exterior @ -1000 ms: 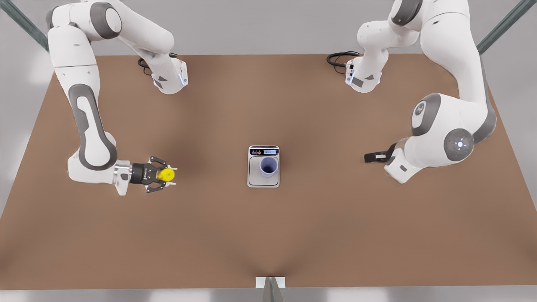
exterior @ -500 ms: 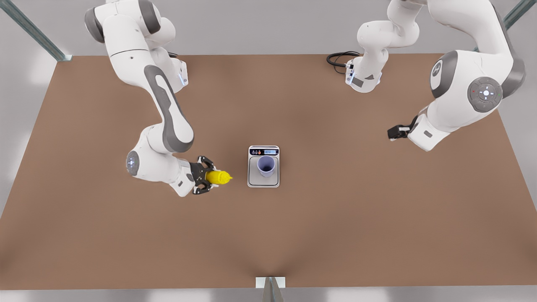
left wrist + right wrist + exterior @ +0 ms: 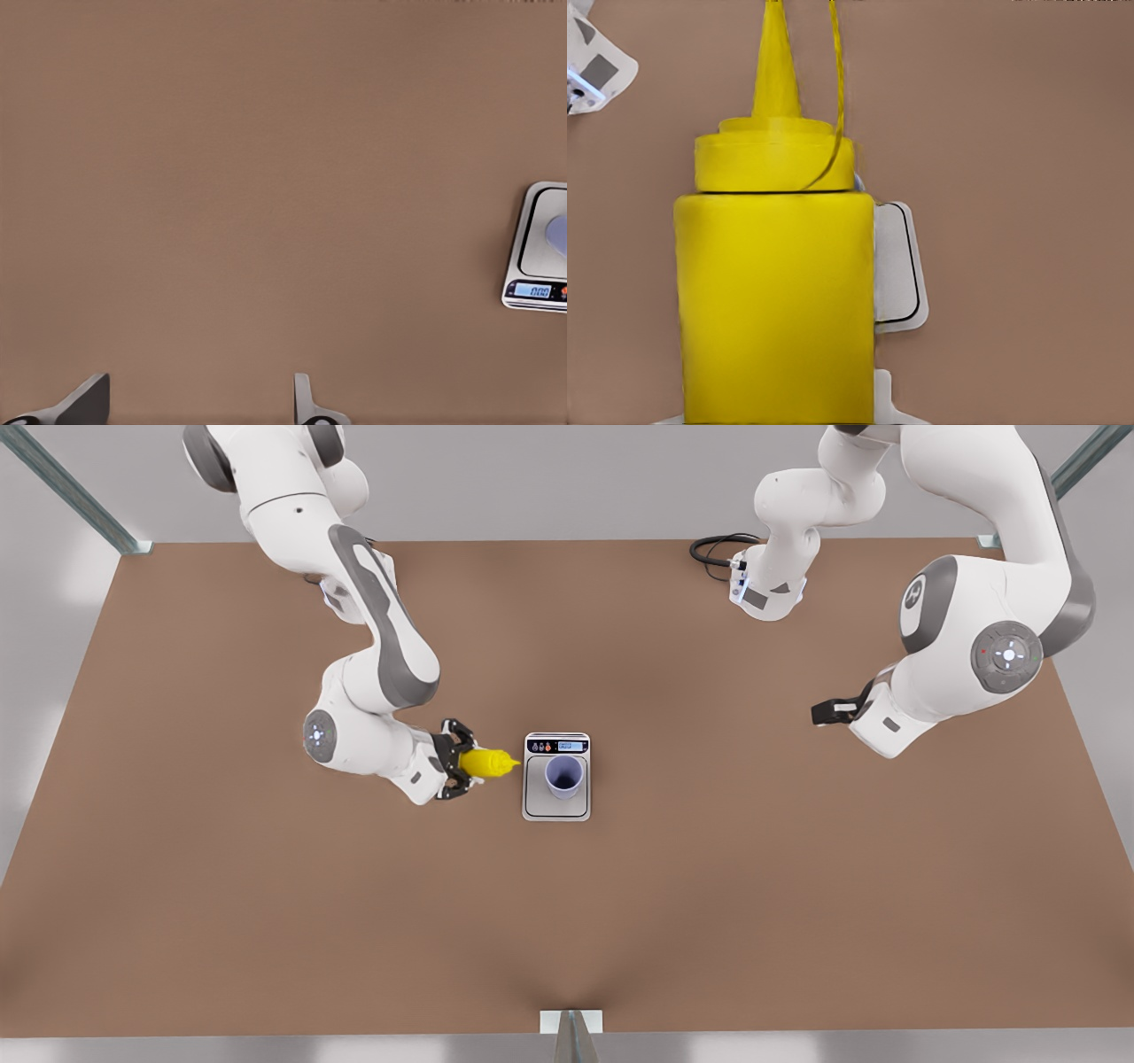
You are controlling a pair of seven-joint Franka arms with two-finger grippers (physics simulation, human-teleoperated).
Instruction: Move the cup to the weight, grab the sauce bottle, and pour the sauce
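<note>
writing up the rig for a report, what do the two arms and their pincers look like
Both arms are glossy white with rounded segments, dark grey joint bands and round grey caps lit at the centre. The right pincer is black with an open linkage frame. The left pincer is dark; its fingers look grey. A black cable coils by one base.

The brown bench [image 3: 266,921] carries the weight [image 3: 556,808] at its middle, with both arm bases at the far edge.

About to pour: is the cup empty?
Looks empty: the cup stands upright on the scale, no yellow inside. The bottle lies tipped in the right hand.
</note>
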